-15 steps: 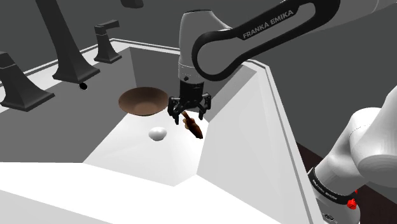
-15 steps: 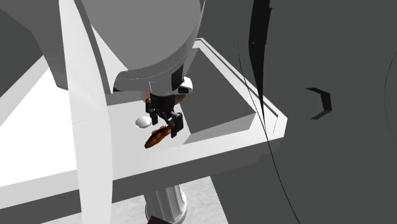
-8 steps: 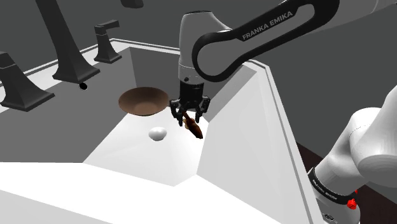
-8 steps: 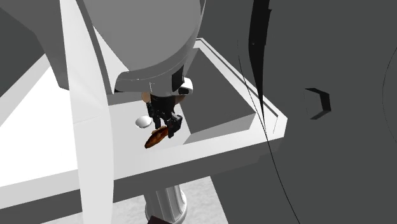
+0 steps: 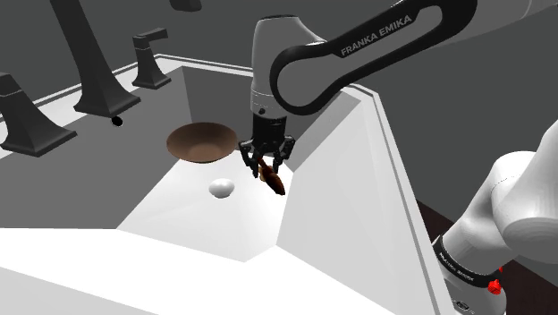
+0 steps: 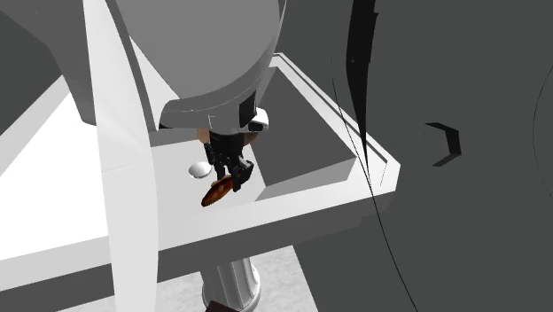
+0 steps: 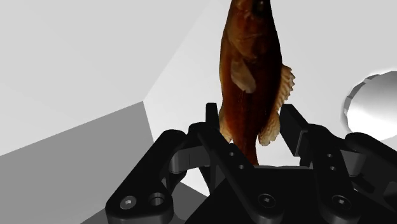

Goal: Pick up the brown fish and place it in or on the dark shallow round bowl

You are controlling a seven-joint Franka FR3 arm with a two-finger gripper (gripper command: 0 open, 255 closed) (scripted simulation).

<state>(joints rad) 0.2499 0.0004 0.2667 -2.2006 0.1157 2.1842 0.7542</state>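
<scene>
My claw (image 5: 266, 166) is clamped on the fish (image 5: 274, 182). In the wrist view the two black fingers (image 7: 216, 130) press on either side of its tail end, and the brown body (image 7: 251, 57) runs straight out past the tips, head farthest from me.

From the shoulder view I point down into the sink (image 5: 340, 179) with the fish slanting below the fingertips toward that view's lower right. I cannot tell whether its head touches the basin floor. The second exterior view shows the same grip: claw (image 6: 229, 173) above, fish (image 6: 215, 191) angling out underneath.

The bowl (image 5: 202, 141) sits just to the shoulder view's left of my claw, dark brown and shallow, apart from the fish. A white knob (image 5: 222, 188) lies on the basin floor below the bowl, near the fish but not touching it.

Dark tap fittings (image 5: 103, 89) stand on the ledge beyond the sink's rim, well apart from me.
</scene>
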